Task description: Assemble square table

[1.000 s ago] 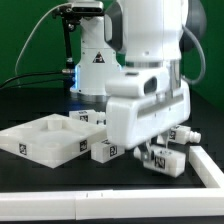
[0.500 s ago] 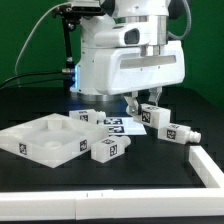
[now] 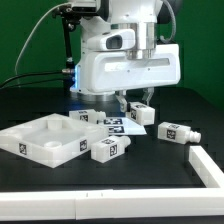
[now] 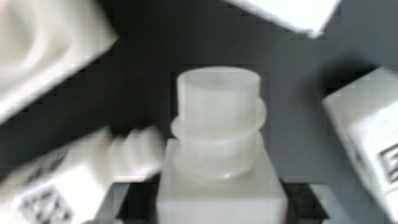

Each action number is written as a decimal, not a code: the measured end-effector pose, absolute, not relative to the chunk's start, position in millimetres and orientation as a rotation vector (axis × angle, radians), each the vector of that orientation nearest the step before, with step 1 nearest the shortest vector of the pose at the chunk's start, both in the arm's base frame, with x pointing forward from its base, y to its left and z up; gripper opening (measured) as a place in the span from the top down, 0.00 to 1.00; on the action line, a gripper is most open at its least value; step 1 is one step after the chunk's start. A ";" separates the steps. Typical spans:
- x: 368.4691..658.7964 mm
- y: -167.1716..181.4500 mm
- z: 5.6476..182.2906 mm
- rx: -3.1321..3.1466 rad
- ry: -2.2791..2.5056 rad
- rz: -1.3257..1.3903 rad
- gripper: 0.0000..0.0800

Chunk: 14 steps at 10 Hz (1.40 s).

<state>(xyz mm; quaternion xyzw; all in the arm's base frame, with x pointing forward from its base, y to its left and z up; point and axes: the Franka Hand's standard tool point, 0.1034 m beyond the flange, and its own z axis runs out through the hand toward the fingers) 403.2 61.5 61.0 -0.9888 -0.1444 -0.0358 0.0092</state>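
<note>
now the leg-fetching step looks to be in hand — the jaws are clamped on one white leg [image 3: 142, 113], held just above the bench [image 3: 30, 100], its stepped round end [image 4: 217, 100] pointing free of the grip. the square slab [image 3: 45, 140] lies toward the bench edge on the exterior view's left, sockets up, no leg standing in it. three more legs lie loose — two [image 3: 108, 149] just beside the slab, one [image 3: 172, 132] nearer the white bar [image 3: 210, 165]. next, i judge, the held leg needs laying down on the bench by the marked paper and letting go.
</note>
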 end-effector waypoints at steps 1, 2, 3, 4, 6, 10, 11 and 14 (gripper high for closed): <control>407.7 59.4 60.6 -3.089 -0.413 -0.114 0.64; 409.1 59.2 60.7 -3.088 -0.415 -0.117 0.64; 408.1 59.6 60.1 -3.087 -0.416 -0.114 0.64; 406.7 59.9 58.4 -3.088 -0.406 -0.110 0.64; 383.4 63.4 36.0 -3.090 -0.306 -0.082 0.64; 363.6 54.4 11.3 -3.095 -0.235 -0.062 0.64; 365.2 55.3 11.9 -3.094 -0.239 -0.066 0.64; 364.9 52.6 12.2 -3.094 -0.240 -0.027 0.32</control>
